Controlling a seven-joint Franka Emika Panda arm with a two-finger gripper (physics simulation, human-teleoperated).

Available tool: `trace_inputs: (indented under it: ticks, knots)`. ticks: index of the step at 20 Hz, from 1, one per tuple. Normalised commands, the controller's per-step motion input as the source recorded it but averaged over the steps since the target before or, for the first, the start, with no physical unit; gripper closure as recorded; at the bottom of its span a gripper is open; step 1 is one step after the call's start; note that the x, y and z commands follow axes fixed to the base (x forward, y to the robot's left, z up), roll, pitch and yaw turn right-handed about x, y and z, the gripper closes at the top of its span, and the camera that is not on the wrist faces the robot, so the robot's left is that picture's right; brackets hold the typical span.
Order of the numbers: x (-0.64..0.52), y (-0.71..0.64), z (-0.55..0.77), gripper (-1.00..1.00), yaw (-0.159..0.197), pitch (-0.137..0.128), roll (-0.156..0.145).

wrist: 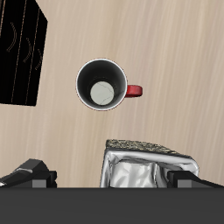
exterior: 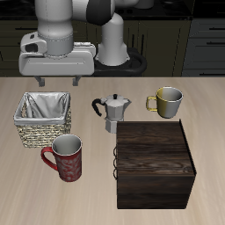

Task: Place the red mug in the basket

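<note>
The red mug [exterior: 66, 158] stands upright on the table near the front edge, its loop handle pointing away from the dark box. Just behind it sits the tan wicker basket [exterior: 42, 132] with a silvery cloth lining and nothing visible inside. My gripper [exterior: 55, 81] hangs open, high above the basket's back side, holding nothing. In the wrist view I look straight down into the red mug [wrist: 103, 85], whose inside is grey-white, and the basket [wrist: 144, 149] lies between it and my gripper [wrist: 109, 179]. Both fingertips [wrist: 35, 175] stand wide apart.
A large dark wooden box [exterior: 154, 163] [wrist: 19, 52] stands beside the red mug. Behind the box are a metal moka pot [exterior: 112, 112] and a yellowish-olive mug [exterior: 167, 103]. The robot's base rises at the table's back.
</note>
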Motion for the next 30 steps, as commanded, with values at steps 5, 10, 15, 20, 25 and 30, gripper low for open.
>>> trace_inputs:
  ticks: [5,10,15,20,25,30]
  knots:
    - [0.18,-0.27,0.03,-1.0,-0.062,-0.01,-0.034]
    - [0.18,-0.18,-0.01,-1.0,-0.055,0.006,-0.039]
    - [0.19,0.02,-0.08,-1.0,-0.06,0.028,-0.031]
    - [0.13,0.01,-0.05,-1.0,-0.063,0.009,-0.029]
    - [0.09,0.08,-0.03,-1.0,-0.01,0.001,0.007]
    - [0.01,0.04,0.0,-1.0,-0.009,-0.014,-0.003]
